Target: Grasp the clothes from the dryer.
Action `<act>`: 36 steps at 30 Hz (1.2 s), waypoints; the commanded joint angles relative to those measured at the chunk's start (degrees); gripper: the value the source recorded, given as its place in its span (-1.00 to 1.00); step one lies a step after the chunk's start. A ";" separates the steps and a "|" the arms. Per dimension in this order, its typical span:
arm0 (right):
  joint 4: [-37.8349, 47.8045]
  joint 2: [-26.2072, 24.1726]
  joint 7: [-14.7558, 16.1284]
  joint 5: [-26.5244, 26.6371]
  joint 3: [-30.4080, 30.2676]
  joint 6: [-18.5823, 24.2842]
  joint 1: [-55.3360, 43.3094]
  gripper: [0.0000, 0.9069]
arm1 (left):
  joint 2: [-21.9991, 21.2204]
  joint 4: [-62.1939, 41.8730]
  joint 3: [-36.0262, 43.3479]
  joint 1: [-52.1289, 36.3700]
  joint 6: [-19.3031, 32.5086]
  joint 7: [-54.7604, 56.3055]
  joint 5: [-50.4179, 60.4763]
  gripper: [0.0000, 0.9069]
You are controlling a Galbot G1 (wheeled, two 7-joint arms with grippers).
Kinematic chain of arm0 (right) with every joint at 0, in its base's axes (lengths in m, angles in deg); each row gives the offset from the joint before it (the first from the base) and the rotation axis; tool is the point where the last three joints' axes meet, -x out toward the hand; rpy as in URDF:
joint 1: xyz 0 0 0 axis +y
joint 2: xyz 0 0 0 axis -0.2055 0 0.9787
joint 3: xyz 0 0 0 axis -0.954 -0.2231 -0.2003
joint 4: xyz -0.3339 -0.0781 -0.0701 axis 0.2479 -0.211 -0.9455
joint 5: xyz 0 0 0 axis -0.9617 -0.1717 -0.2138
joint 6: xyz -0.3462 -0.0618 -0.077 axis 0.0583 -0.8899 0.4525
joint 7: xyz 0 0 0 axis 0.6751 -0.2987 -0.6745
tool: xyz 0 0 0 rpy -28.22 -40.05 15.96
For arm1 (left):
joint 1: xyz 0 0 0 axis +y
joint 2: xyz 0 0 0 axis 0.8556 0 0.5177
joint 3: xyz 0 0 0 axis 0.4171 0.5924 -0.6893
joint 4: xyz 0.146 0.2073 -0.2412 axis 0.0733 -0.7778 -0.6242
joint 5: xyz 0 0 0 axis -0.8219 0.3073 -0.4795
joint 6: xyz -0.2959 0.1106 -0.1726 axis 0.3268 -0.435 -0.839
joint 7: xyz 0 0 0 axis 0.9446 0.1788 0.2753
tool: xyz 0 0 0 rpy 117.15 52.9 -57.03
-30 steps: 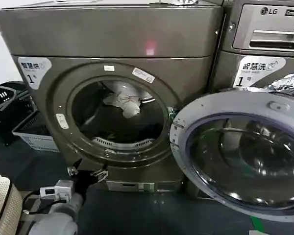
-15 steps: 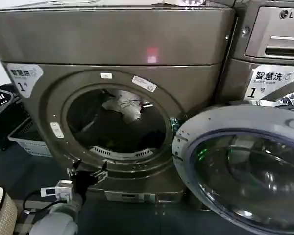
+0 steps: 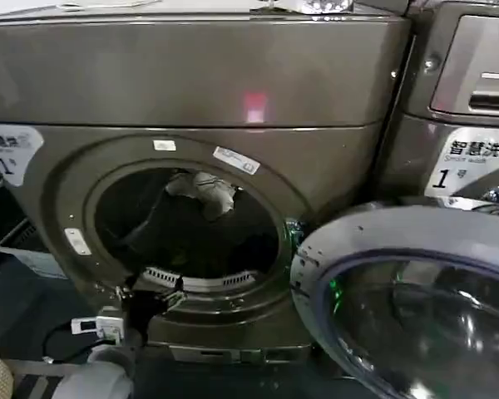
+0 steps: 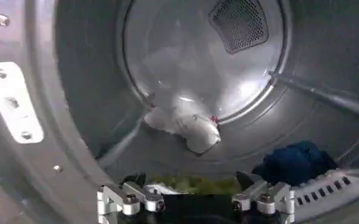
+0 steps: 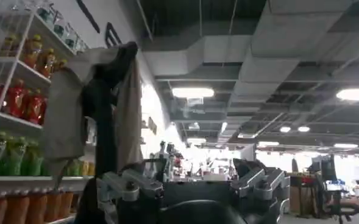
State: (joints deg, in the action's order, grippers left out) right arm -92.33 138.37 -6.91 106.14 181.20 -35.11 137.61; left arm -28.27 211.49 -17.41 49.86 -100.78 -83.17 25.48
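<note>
**A:** Bronze metal fills the front wall ahead of you: the dryer (image 3: 191,75), its door (image 3: 399,274) swung open to your right. Where is your tool?

**B:** Your left gripper (image 3: 148,298) sits at the porthole's lower lip, fingers spread, holding nothing. The right gripper (image 5: 194,182) is lifted toward a ceiling, fingers apart too, with what may be a drab cloth (image 5: 91,103) draped by it.

**A:** And outward from the left one?

**B:** Just beyond its fingertips lies the yellow-green garment (image 4: 194,184) on the drum floor. Farther and higher, the whitish cloth (image 4: 185,125) lies at the back wall; a dark blue piece (image 4: 295,163) lies to the side. Your left arm is nearer; I judge you reach straight forward and slightly down.
</note>
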 commanded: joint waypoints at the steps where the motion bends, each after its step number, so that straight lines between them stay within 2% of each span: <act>1: 0.00 -0.06 0.08 -0.02 0.12 0.43 0.19 1.00 | 0.08 -1.83 -0.61 -1.00 -2.25 -7.11 7.52 1.00; 12: -0.12 -0.15 0.12 0.01 0.06 0.65 0.00 1.00 | -0.04 -16.61 -0.75 -21.40 -2.81 -10.17 10.40 1.00; 14: -0.17 -0.21 0.10 0.01 -0.05 0.66 -0.02 1.00 | -0.22 -18.93 -0.70 -23.25 -2.81 -14.33 14.15 1.00; 16: -0.05 -0.36 0.14 -0.03 -0.11 0.71 0.03 1.00 | 0.20 -22.00 -1.17 -24.92 0.63 -24.40 26.47 1.00; 18: -0.05 -0.59 0.15 -0.01 -0.29 0.69 0.04 1.00 | 1.83 -23.97 -1.48 -26.05 6.24 -37.63 37.90 1.00; 20: 0.03 -0.77 0.19 -0.04 -0.27 0.66 0.08 1.00 | 3.45 -24.07 -1.48 -26.29 14.37 -49.69 51.12 1.00; 22: 0.10 -0.85 0.20 -0.11 -0.43 0.68 0.10 1.00 | 3.98 -24.01 -1.82 -26.79 19.45 -56.34 57.23 1.00; 23: 0.05 -0.86 0.22 -0.12 -0.51 0.69 0.08 1.00 | 3.93 -23.85 -2.37 -27.01 23.91 -61.81 63.15 1.00; 27: 0.13 -1.19 0.20 -0.15 -0.61 0.66 0.09 1.00 | 3.75 -22.37 -2.71 -27.09 36.60 -72.75 71.49 1.00; 31: 0.18 -1.17 0.25 -0.19 -0.89 0.71 -0.03 1.00 | 3.27 -21.77 -1.68 -27.14 41.91 -79.27 74.91 1.00; 36: 0.40 -1.25 0.28 -0.29 -1.21 0.88 -0.19 1.00 | 3.15 -22.29 -0.83 -27.35 48.00 -79.35 76.05 1.00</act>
State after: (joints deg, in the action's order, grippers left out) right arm -91.94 137.15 -6.61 105.88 180.09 -34.30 137.52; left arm -25.69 190.34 -18.70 23.88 -77.22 -148.39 89.47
